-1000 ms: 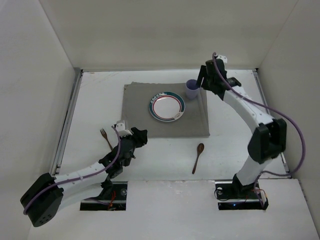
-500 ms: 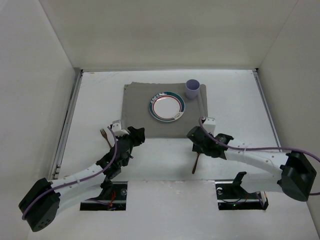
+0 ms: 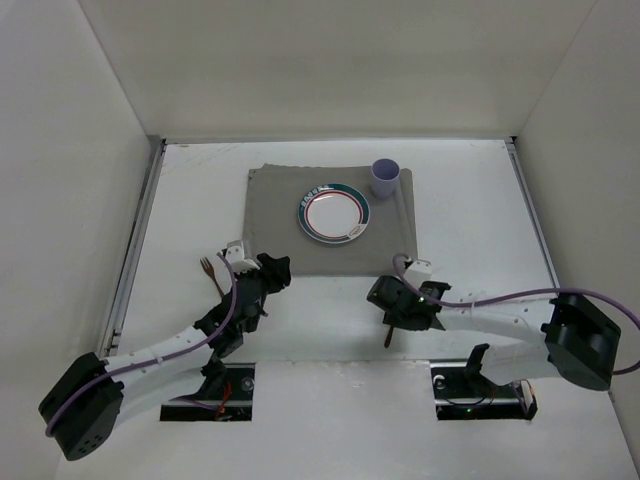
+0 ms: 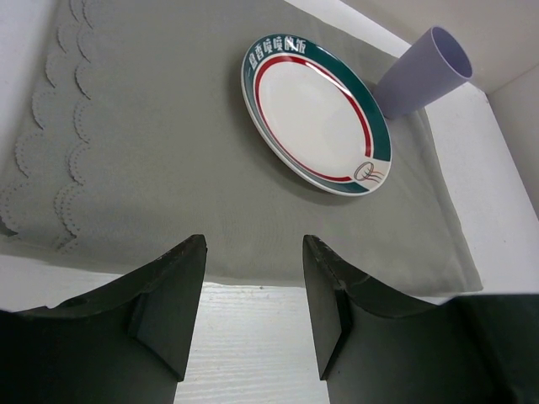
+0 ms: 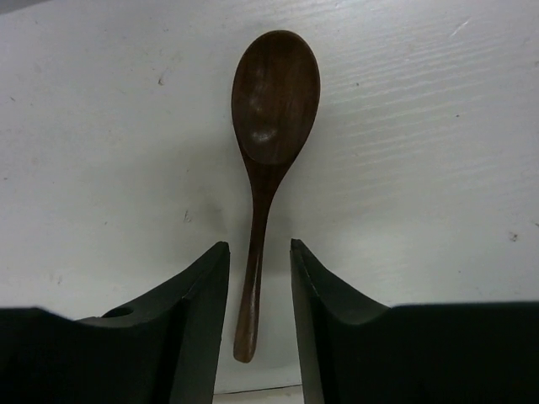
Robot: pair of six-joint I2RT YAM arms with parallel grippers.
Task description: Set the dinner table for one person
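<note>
The wooden spoon (image 5: 274,101) lies flat on the white surface (image 3: 470,220), just off the near edge of the grey placemat (image 3: 280,220), at about 5 o'clock from the plate (image 3: 333,212). In the right wrist view its bowl points to 12 o'clock and its thin handle runs down to 6 o'clock. The right fingers (image 5: 202,320) stand apart astride that handle, with a sliver of bare surface showing on each side, so nothing is clamped yet.

The spoon looks light, stiff and smooth, and is unlikely to break. The handle is slim and lies low on the surface, so it could roll or slip out of a shallow pinch. The safer hold is probably across the handle's mid-length, where the fingers already sit, and low enough to catch its sides. A grip at the tail end might let the bowl droop.

The left fingers (image 4: 173,303) are also apart and hold nothing. They hover over the placemat's near edge, with the fork (image 3: 210,272) at about 9 o'clock from them. The lilac cup (image 3: 385,178) stands at 2 o'clock from the plate.
</note>
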